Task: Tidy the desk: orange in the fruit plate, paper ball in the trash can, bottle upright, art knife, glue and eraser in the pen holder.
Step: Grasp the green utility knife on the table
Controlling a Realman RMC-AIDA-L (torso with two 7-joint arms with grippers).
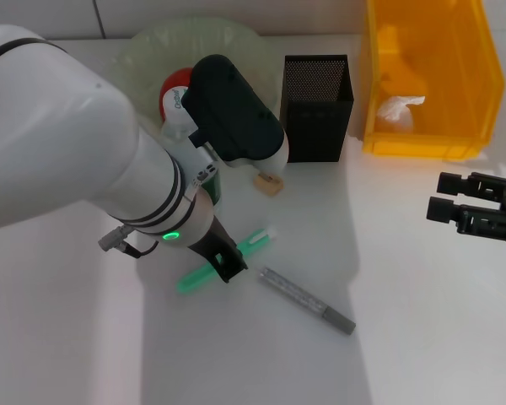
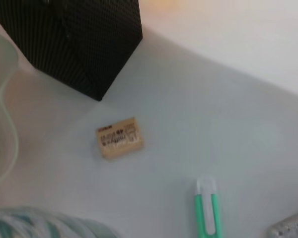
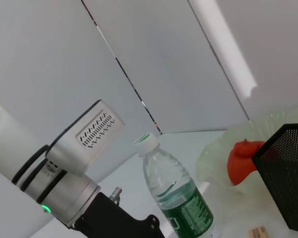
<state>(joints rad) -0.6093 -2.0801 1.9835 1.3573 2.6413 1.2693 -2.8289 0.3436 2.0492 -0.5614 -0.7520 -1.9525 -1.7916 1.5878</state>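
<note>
Beside my left gripper [image 1: 226,268], its jaws nearly closed, the bottle [image 3: 175,194] stands upright; my right gripper [image 1: 449,208] hovers open, well apart.

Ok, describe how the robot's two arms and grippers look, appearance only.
The left arm has glossy white rounded shells with black seam rings, a silver wrist band carrying a green light, a black camera housing and a black left gripper. A small metal connector sticks out at the wrist. The right gripper is matte black and angular, with blocky fingers.
</note>
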